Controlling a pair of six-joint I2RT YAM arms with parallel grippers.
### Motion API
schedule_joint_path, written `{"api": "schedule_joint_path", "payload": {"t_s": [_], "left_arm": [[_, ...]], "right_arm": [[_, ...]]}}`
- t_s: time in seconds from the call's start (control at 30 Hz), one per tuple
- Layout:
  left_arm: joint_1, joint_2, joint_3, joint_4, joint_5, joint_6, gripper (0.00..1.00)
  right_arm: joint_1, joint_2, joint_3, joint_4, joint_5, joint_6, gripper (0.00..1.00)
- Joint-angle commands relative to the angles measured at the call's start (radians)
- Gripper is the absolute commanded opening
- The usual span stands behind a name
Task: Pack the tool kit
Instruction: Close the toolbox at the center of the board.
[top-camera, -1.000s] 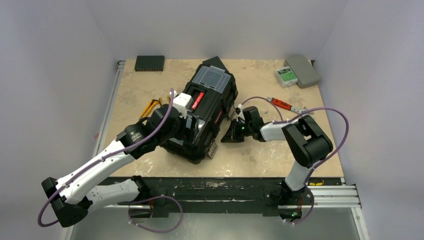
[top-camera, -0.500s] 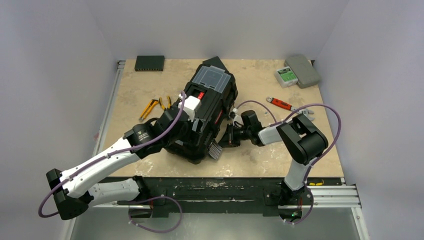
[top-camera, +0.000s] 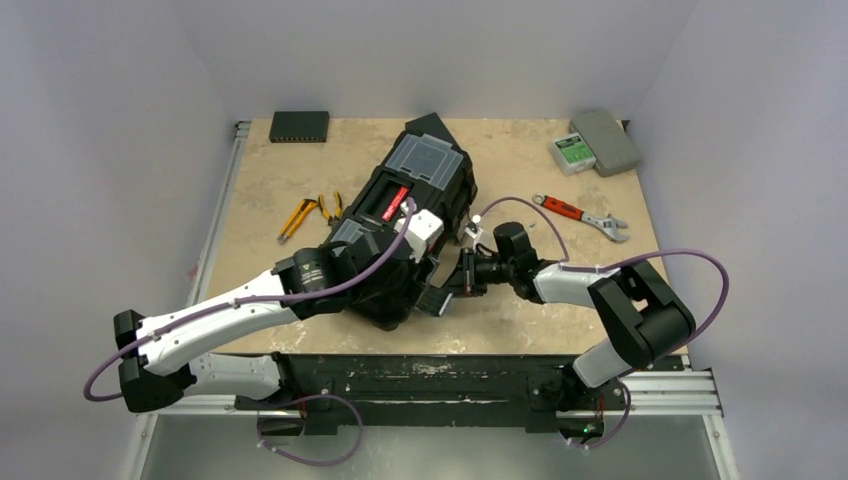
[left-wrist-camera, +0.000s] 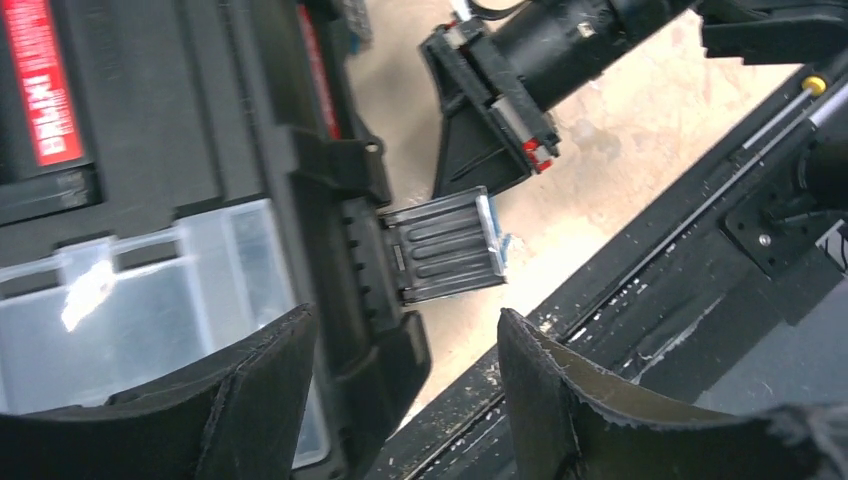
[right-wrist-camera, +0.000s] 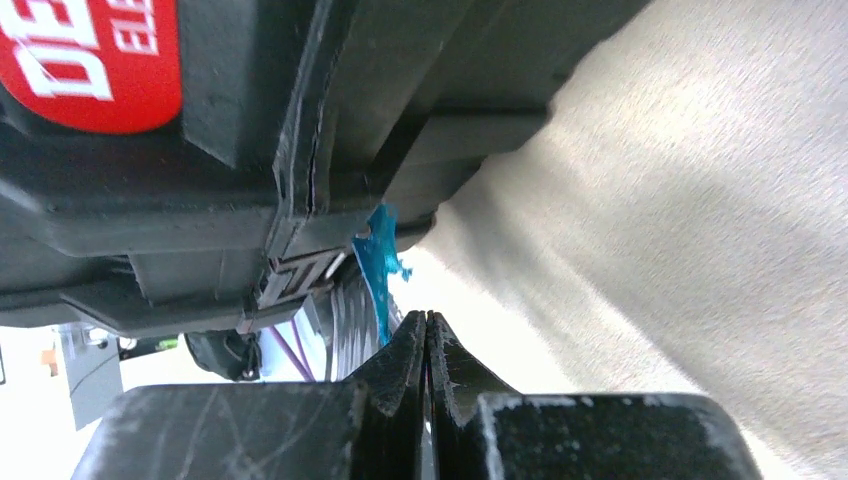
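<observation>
the tan table (top-camera: 520, 170) carries everything. the black toolbox (top-camera: 450, 195) lies at an angle across its middle, lid shut, one clear-lidded compartment (top-camera: 432, 160) at the far end and the red label (top-camera: 396, 201) on the handle facing up.

the left gripper (left-wrist-camera: 405, 320) hangs over the toolbox's near end. its two fingers stand apart, partly spread, with nothing between them. in the left wrist view the box's front edge runs under the gap, and the near clear compartment (left-wrist-camera: 130, 300) lies by the left finger.

the right gripper (right-wrist-camera: 427, 340) sits low on the table at the toolbox's right side, fingers pressed together and holding nothing. its tips point at the grey ribbed latch (left-wrist-camera: 445, 245), which sticks out from the box's front wall, close to it; whether they touch i cannot tell.

left of the box lie yellow-handled pliers (top-camera: 300, 213). right of it lies a red-handled wrench (top-camera: 575, 213), well apart from both grippers.

a blue scrap (right-wrist-camera: 378, 265) clings by the latch.
</observation>
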Motion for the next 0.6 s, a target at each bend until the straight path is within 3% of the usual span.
{"api": "schedule_joint_path", "payload": {"t_s": [0.0,0.17,0.33,0.57], "left_arm": [[-0.062,0.092,0.054,-0.01,0.024,-0.023,0.63],[-0.091,0.273,0.142,-0.093,0.033,-0.122,0.52],[-0.125,0.421,0.224,-0.165,-0.024,-0.179,0.52],[-0.143,0.476,0.237,-0.155,-0.039,-0.187,0.54]], "right_arm": [[0.018,-0.033,-0.015,-0.046,-0.029,-0.011,0.0],[0.018,-0.033,-0.019,-0.048,-0.018,-0.011,0.0],[0.018,-0.035,-0.018,-0.033,-0.025,0.005,0.0],[0.018,-0.094,-0.018,-0.069,-0.032,0.009,0.0]]}}
